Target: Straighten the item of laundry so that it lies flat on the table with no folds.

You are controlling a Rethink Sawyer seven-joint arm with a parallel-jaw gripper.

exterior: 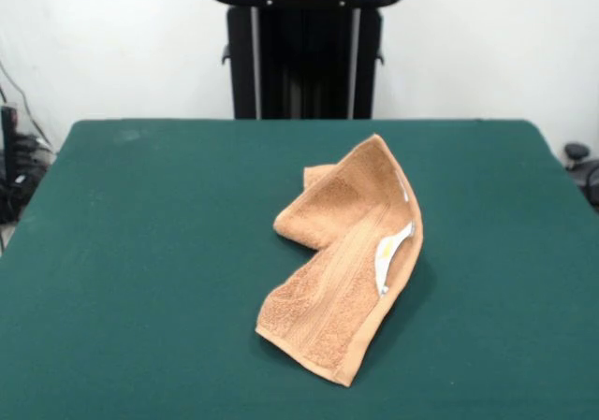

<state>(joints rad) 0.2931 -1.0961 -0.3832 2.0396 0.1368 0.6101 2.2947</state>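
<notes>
The orange-tan terry towel lies a little right of the middle of the dark green table. It is folded over on itself: the far part is doubled toward the left, and a long strip runs toward the near edge. A flat woven band runs along that strip. The small white care label shows at the towel's right edge. Just the gripper's fingertips are in view, at the top edge; the robot's black pedestal stands at the table's far side.
Dark cables and gear sit beyond the table's left edge. A dark object sits beyond the right edge. A white wall is behind the pedestal.
</notes>
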